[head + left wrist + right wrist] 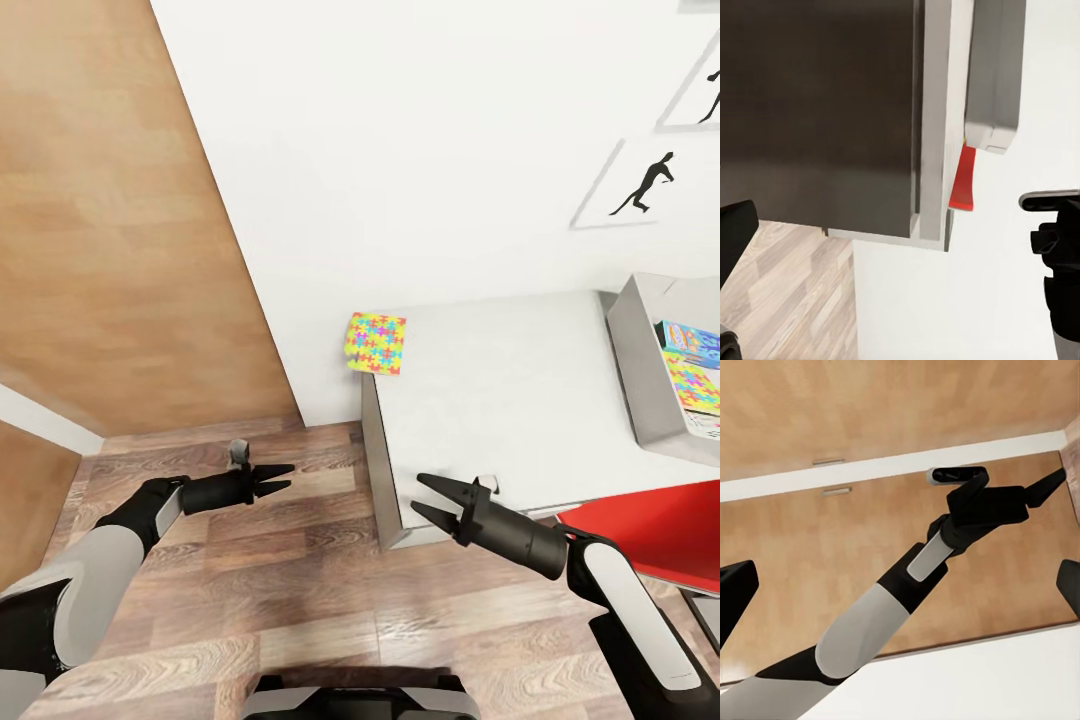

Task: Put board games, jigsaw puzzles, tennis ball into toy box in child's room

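White wall (450, 150) and wood-plank floor (280, 580) surround us, with a brown wooden door (110, 220) at ten o'clock and a black silhouette picture (640, 185) at two o'clock. At three o'clock of the head view stands the table (500, 400) with its pale grey top. One jigsaw puzzle (375, 343) lies on the table's far corner, just beside the wall. At the table's right end sits the toy box (640, 370), holding a blue board game (690, 345) and a second jigsaw puzzle (692, 385). A red chair (650, 530) shows at four o'clock. Our left gripper (283, 478) hangs over the floor, fingers spread, holding nothing. Our right gripper (422, 497) hovers at the table's near corner, fingers also spread and empty.
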